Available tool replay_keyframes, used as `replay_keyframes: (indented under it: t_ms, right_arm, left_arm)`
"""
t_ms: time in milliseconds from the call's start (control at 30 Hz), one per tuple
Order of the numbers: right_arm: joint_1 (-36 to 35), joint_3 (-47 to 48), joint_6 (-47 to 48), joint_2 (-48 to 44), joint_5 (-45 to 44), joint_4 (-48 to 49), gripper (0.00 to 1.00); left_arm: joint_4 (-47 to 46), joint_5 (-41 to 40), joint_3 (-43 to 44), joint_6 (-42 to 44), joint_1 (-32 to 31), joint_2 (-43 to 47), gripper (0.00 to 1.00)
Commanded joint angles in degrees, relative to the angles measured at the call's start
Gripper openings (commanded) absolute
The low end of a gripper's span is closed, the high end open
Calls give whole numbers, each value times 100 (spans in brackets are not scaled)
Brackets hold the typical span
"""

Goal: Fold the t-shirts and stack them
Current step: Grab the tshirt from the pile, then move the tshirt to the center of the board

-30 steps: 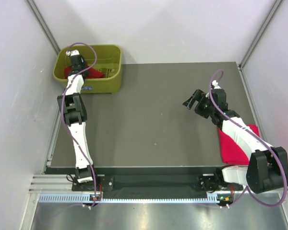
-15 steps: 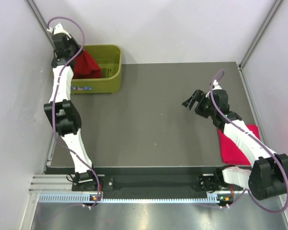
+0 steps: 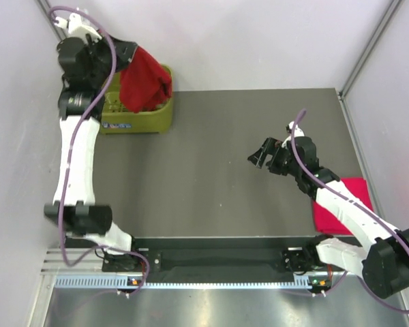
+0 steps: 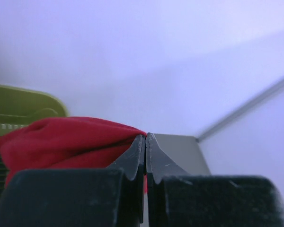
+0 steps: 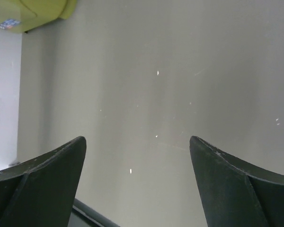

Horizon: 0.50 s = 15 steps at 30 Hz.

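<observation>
- With left fingers (image 4: 145, 146) clenched on the deep red soft cloth t-shirt (image 3: 146, 85), rides high above the olive-green plastic basket (image 3: 160, 117), no longer down inside it as a second ago; bunched cloth dangling over the basket's right end.
- Marks the pickup as done; leaves carrying over, spreading and folding still to do.
- Offers ample bare dark grey surface (image 3: 211, 170) between basket and right arm for laying flat; keeps little margin at the left wall.
- With right fingers (image 3: 259, 154) spread wide, grasping nothing, hovers over mid-surface, nudged slightly leftward.
- Lies folded by the right edge, partly under the right arm: brighter pinkish-red cloth t-shirt (image 3: 354, 189), likely the stack's base.
</observation>
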<state>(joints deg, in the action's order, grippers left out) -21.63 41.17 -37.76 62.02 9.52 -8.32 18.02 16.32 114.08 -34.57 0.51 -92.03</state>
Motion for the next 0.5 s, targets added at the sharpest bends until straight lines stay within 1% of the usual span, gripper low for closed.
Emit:
replay_keyframes:
  t_ms: [0, 33, 67, 100, 167, 200, 233, 300, 333, 367, 400, 433, 467]
  right_arm:
    - [-140, -39, -109, -129, 58, 103, 94]
    - [-157, -4, -48, -42, 102, 15, 96]
    - [-175, 118, -4, 20, 146, -238, 98]
    - [-227, 180, 75, 82, 242, -354, 100]
    - [-324, 312, 312, 196, 322, -565, 100]
    - [-377, 313, 356, 197, 357, -583, 100]
    - [-456, 243, 470, 170, 462, -514, 100]
    - [-553, 138, 462, 109, 507, -260, 100]
    - [-640, 85, 462, 74, 525, -162, 100]
    - [-693, -37, 445, 47, 525, -83, 100]
    - [-789, -82, 427, 47, 464, 92, 100]
    - [-851, -126, 392, 82, 463, 172, 100]
    - [-913, -187, 375, 126, 463, 286, 100]
  left_arm:
    - [-150, 135, -613, -296, -34, 1212, 0]
    - [-124, 152, -824, -427, -34, 1536, 0]
    - [-19, 196, -1209, -454, -25, 1704, 0]
    - [43, 231, -1387, -463, -34, 1845, 0]
    - [149, 354, -1904, -577, -34, 2232, 0]
    - [227, 450, -2090, -673, -34, 2346, 0]
    - [219, 530, -2544, -848, -208, 2608, 0]
    - [298, 723, -3100, -1007, -280, 2900, 0]
    - [412, 750, -3372, -1086, -323, 3188, 0]
    - [587, 742, -3880, -1026, -324, 3330, 0]
    - [789, 524, -4102, -913, -324, 3471, 0]
    - [1435, 304, -4313, -642, -324, 3725, 0]
    - [1780, 58, -4716, -543, -324, 3840, 0]
